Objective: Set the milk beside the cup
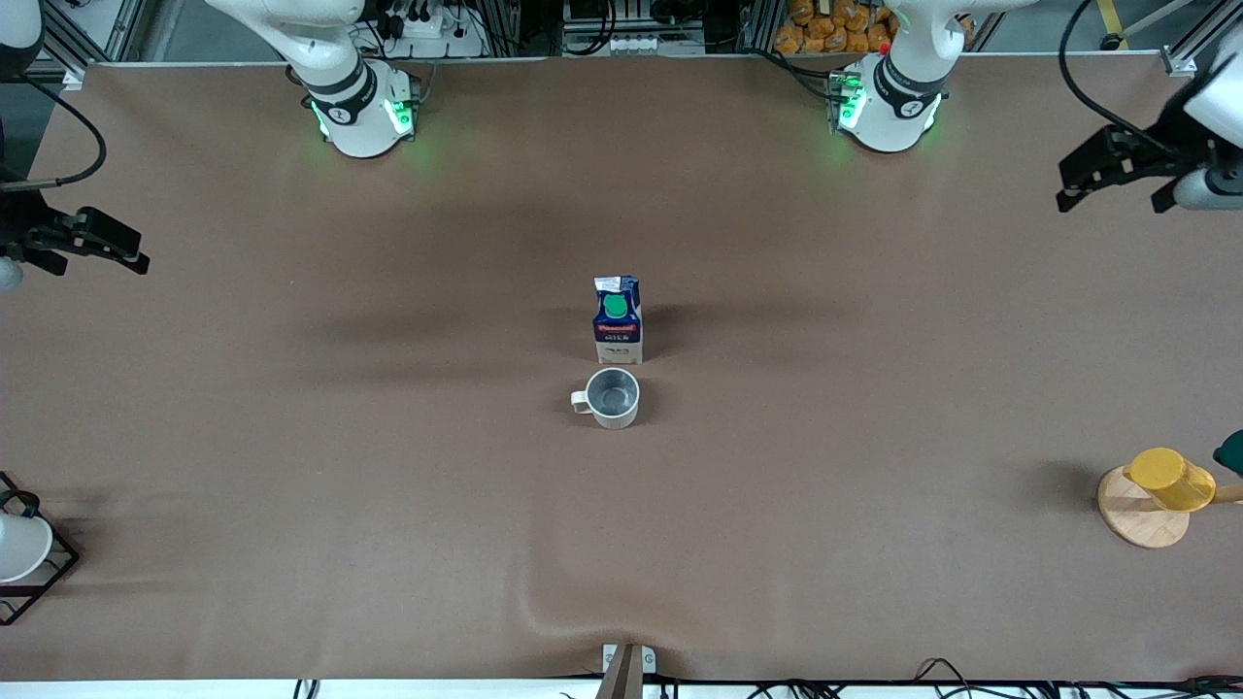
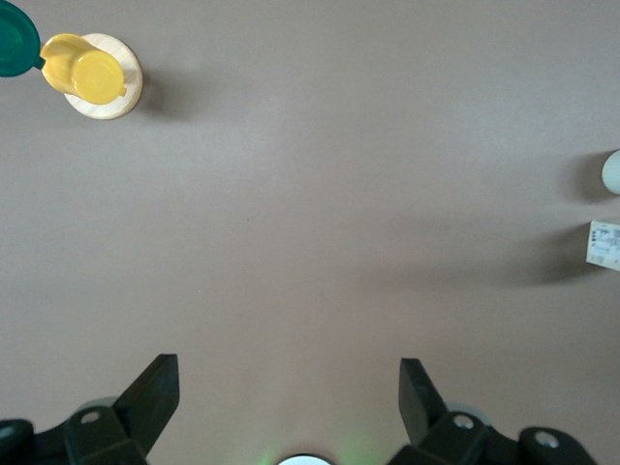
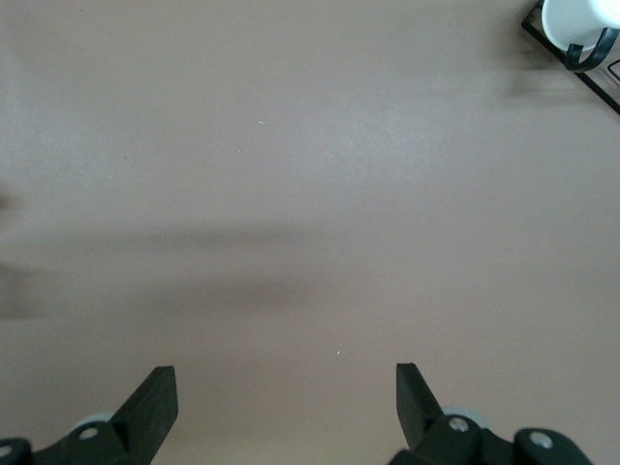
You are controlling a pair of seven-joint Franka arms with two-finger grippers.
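**Milk carton stands just beside the mug at mid-counter, both arms at the ends**

The milk (image 1: 618, 320) stands upright near the middle of the brown counter (image 1: 388, 505), its green round cap and red label band turned toward the front camera. The cup (image 1: 613, 397) sits just beside it, nearer to the front camera, upright with its grey interior showing and its small loop handle pointing toward the right arm's end of the counter. Whether carton and mug touch or are parted by a thin gap is hard to say from the front view; they look very close.

The left gripper (image 1: 1112, 197) hangs above the left arm's end of the counter, released and empty, its two dark fingers (image 2: 155, 392) spread wide over bare surface in the left wrist view. That arm is moving. At the edge of the same wrist view a pale corner of the carton (image 2: 604, 244) and a sliver of the mug (image 2: 611, 172) can be seen.

The right gripper (image 1: 115, 249) hangs above the right arm's end of the counter, likewise released with nothing between its fingers (image 3: 155, 399), and that arm waits.

A yellow cup (image 1: 1172, 479) hangs on a wooden stand with a round base toward the left arm's end, with a dark green object (image 1: 1231, 451) at the picture's edge beside it. A white cup (image 1: 19, 546) sits in a black wire rack (image 1: 49, 582) toward the right arm's end.
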